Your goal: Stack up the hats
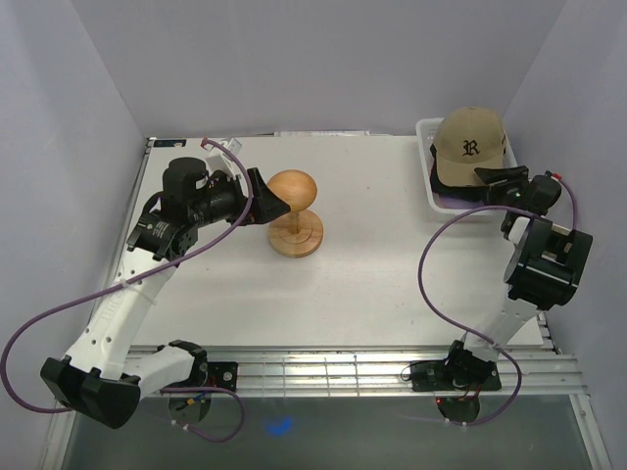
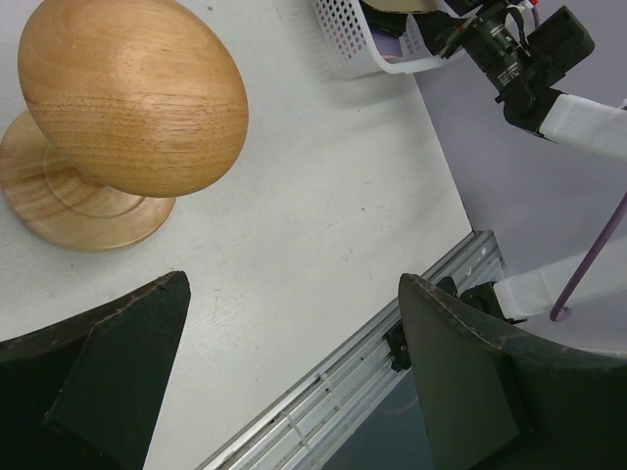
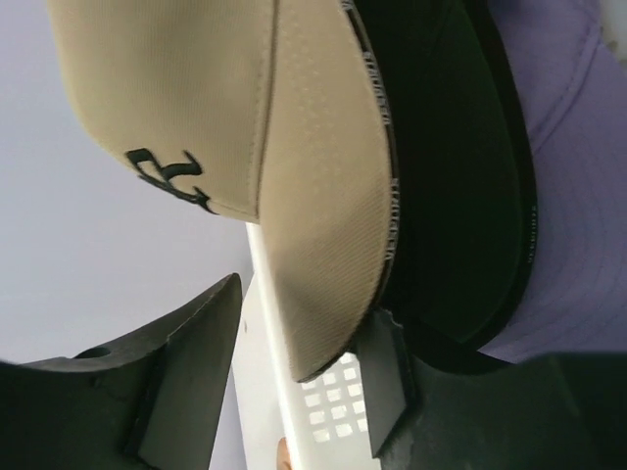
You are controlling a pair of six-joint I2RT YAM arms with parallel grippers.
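Observation:
A tan cap (image 1: 470,142) with a dark embroidered logo tops a stack of hats in the white mesh basket (image 1: 427,162) at the back right. In the right wrist view the tan cap (image 3: 196,88) lies on a black cap (image 3: 451,196), with a lavender cap (image 3: 573,137) beneath. My right gripper (image 1: 488,177) is open, and its jaws straddle the tip of the tan brim (image 3: 294,364) at the basket's near side. My left gripper (image 1: 265,201) is open and empty (image 2: 294,367), close beside the wooden stand. The other caps are partly hidden.
The wooden mushroom-shaped stand (image 1: 294,211) stands bare at the table's middle, just right of my left gripper; it also shows in the left wrist view (image 2: 127,98). The basket wall (image 3: 333,411) runs between my right fingers. A metal rail (image 1: 323,367) edges the near side.

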